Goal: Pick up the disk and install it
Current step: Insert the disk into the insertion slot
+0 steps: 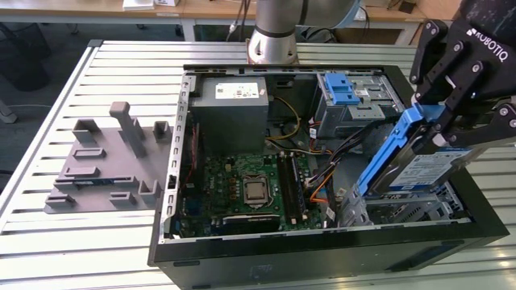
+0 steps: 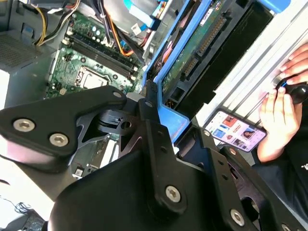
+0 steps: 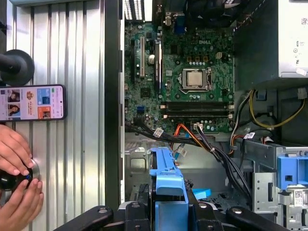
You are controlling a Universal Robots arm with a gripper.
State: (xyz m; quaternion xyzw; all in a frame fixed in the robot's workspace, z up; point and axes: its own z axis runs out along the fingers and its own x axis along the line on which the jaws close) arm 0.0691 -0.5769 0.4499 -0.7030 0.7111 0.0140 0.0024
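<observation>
Disk: flat silver-grey hard drive with blue plastic rails (image 1: 423, 170), stiff, weighty, shock-sensitive (likely).
Fingers (image 1: 475, 130): black, clamped on its upper rail edge.

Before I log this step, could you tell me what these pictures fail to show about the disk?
- Exterior view: the lower end of the disk drops behind the wall of the drive cage, so whether it is seated cannot be told.
- Exterior view: the gripper is cut off by the right edge.
- First wrist view: the gripper's body hides the disk's label face.
</observation>
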